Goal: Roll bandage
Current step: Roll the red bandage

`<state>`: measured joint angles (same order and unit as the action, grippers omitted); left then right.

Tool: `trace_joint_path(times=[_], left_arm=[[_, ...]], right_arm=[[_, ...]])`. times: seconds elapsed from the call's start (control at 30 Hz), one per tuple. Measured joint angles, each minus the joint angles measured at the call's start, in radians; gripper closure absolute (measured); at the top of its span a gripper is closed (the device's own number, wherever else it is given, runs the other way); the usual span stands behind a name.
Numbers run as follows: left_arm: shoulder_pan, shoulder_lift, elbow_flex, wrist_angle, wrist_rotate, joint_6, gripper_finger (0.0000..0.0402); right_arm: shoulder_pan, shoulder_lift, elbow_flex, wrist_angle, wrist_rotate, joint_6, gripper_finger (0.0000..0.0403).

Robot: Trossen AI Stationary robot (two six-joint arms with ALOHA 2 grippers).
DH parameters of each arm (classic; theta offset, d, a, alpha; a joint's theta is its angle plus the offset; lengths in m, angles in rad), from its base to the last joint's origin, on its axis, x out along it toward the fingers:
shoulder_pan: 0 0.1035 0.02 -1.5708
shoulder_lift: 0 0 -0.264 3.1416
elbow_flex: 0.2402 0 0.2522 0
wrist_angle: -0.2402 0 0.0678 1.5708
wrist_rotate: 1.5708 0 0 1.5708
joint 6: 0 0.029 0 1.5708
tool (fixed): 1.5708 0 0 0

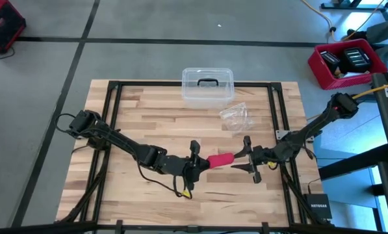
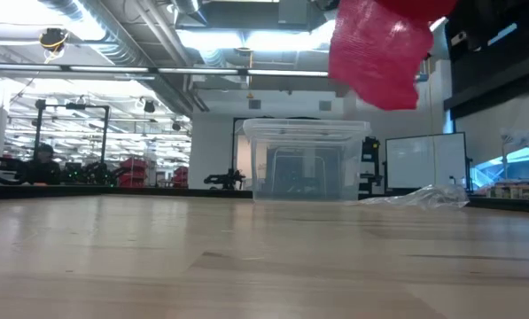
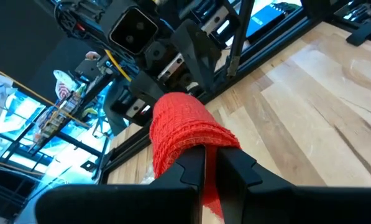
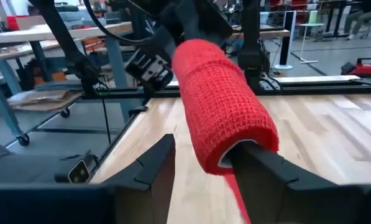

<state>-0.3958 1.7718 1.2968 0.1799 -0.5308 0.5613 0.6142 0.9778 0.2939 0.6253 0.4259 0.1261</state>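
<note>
The bandage (image 1: 220,159) is held aloft over the middle of the desk: the left gripper (image 3: 211,163) is clamped on one end, while the right gripper (image 4: 201,163) stands half-open, one finger (image 4: 260,163) inside the roll. Tension should be kept even so the turns stay snug.

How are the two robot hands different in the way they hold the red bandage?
The left gripper has its fingers squeezed almost together, pinching one end of the bandage; the right gripper has its fingers partly open. The left gripper clamps the fabric from outside, while the right gripper has one finger poked inside the roll. Both are dark, two-fingered, and hold the bandage up off the table.
</note>
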Motion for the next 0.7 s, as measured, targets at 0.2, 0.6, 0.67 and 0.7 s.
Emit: trace_joint_path(times=[0.2, 0.6, 0.67, 0.7], left_arm=[[0.000, 0.000, 0.000, -0.012, -0.008, -0.005, 0.0384], [-0.007, -0.001, 0.000, -0.051, 0.000, -0.019, 0.0384], [-0.013, -0.001, 0.000, -0.053, -0.033, -0.028, 0.0384], [-0.018, -0.006, 0.000, -0.061, -0.058, -0.031, 0.0384]], right_arm=[[-0.042, 0.040, 0.000, 0.025, 0.022, -0.001, 0.0250], [-0.064, 0.081, 0.000, 0.052, -0.056, -0.081, 0.0383], [-0.064, 0.081, 0.000, 0.053, -0.044, -0.075, 0.0370], [-0.065, 0.080, 0.000, 0.056, -0.042, -0.075, 0.0368]])
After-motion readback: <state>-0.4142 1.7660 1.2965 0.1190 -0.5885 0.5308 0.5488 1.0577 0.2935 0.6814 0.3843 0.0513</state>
